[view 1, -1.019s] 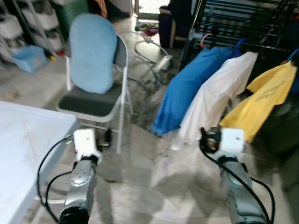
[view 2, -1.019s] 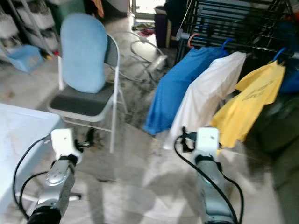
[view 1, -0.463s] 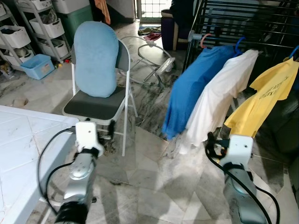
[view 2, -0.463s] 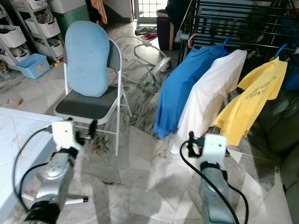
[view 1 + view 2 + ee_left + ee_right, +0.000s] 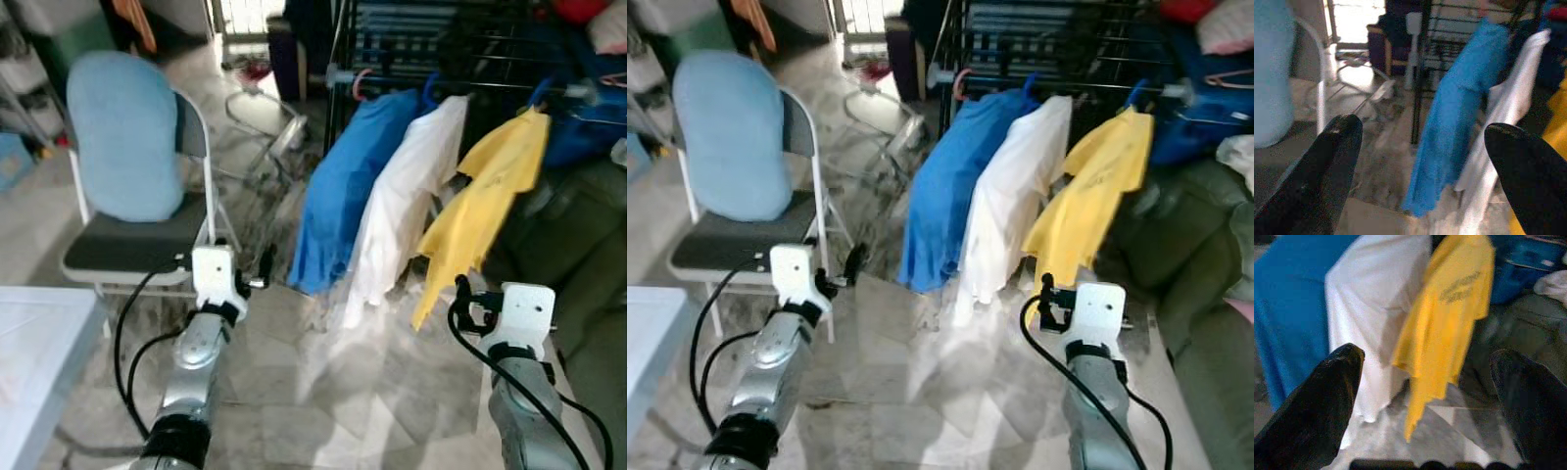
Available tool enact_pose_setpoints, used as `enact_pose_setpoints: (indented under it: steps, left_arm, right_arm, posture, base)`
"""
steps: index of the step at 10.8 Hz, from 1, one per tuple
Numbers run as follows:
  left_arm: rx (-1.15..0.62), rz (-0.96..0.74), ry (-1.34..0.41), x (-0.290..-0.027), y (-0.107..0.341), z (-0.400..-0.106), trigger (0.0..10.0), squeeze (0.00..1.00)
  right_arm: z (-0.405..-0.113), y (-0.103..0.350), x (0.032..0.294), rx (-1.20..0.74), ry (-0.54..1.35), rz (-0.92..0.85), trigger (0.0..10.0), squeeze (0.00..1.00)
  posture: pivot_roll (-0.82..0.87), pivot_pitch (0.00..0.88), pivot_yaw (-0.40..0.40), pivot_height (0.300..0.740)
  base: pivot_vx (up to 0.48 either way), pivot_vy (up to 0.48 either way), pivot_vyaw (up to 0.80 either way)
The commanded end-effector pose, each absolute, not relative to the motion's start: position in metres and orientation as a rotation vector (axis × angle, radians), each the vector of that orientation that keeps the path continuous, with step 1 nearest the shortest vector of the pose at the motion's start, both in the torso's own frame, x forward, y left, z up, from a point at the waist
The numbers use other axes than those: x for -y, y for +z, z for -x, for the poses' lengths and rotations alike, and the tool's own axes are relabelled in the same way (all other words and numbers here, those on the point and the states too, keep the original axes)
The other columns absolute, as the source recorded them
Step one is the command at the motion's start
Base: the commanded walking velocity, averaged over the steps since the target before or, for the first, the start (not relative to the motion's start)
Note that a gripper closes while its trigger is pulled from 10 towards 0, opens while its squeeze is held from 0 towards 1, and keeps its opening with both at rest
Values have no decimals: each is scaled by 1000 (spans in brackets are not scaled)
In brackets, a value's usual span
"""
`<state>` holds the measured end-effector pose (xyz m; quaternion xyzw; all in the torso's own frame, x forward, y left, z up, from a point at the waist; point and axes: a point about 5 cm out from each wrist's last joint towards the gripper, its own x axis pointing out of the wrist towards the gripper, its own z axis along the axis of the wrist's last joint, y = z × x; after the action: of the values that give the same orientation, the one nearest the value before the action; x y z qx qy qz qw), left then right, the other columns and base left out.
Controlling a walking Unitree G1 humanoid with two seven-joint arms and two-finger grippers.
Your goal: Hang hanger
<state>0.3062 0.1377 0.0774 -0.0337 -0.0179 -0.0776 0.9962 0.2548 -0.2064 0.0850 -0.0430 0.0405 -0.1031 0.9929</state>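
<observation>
Left end effector [image 5: 1420, 161] and right end effector [image 5: 1425, 396] both spread wide, empty — facing blue [image 5: 338, 186], white [image 5: 397, 211], yellow [image 5: 480, 201] shirts on hangers on black metal drying rack [image 5: 431, 44]; yellow shirt's print unreadable.

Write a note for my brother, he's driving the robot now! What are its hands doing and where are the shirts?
Left gripper: open, holding nothing, raised toward the clothes.
Right gripper: open, holding nothing, facing the yellow shirt.
Blue shirt, white shirt and the yellow shirt hang side by side on hangers from the black drying rack.
Folding chair with a blue cushion stands on the robot's left.
Done: three shirts are up.
Left: a loose hanger is visible on the right, so get that one next.
</observation>
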Motion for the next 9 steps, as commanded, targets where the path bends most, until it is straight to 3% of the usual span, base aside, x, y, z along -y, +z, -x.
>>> enact_pose_setpoints:
  steps: [1,9]
  left_arm:
    - [41,60,-134,-146,78,-306,10000,0]
    - [34,70,-175,-134,78,-313,10000,0]
  right_arm:
    - [-255,88,202,-74,-184,89,10000,0]
    - [-254,93,201,-61,-184,121,10000,0]
  posture:
    - [-178,99,31,740]
    - [-204,90,38,740]
  base:
    - [274,0,0]
    - [289,0,0]
